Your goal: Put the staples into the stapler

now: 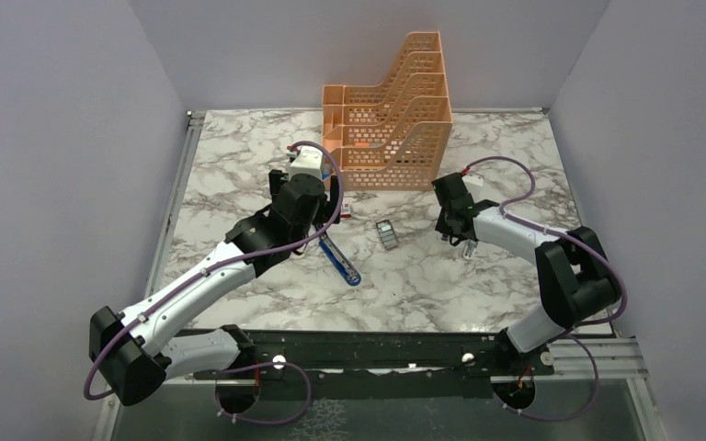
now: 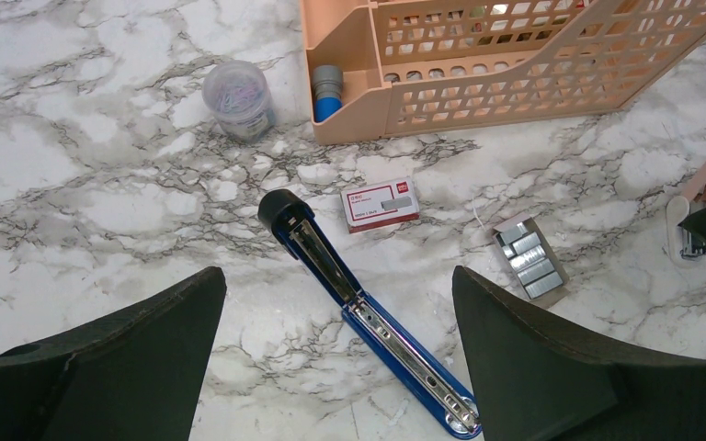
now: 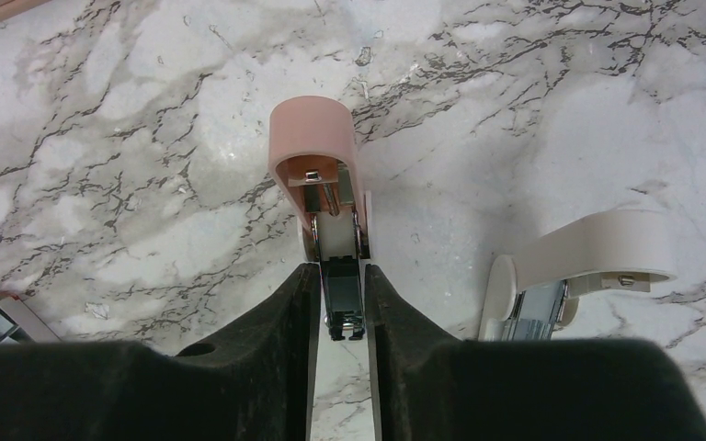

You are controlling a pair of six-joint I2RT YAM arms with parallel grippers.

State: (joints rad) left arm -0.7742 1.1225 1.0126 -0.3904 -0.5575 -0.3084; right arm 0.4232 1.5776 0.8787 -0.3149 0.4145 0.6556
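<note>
My left gripper (image 2: 335, 285) hung wide open over the blue stapler (image 2: 368, 322), which lay opened flat near the table's middle. The staples tray (image 2: 530, 259) sat beside it toward the right edge, and the red-and-white box (image 2: 381, 204) just behind. My right gripper (image 3: 342, 285) was pinched narrow on the metal track of a small pink stapler (image 3: 313, 138). I judged loading not yet begun; the next move called for lifting a strip from the tray.
</note>
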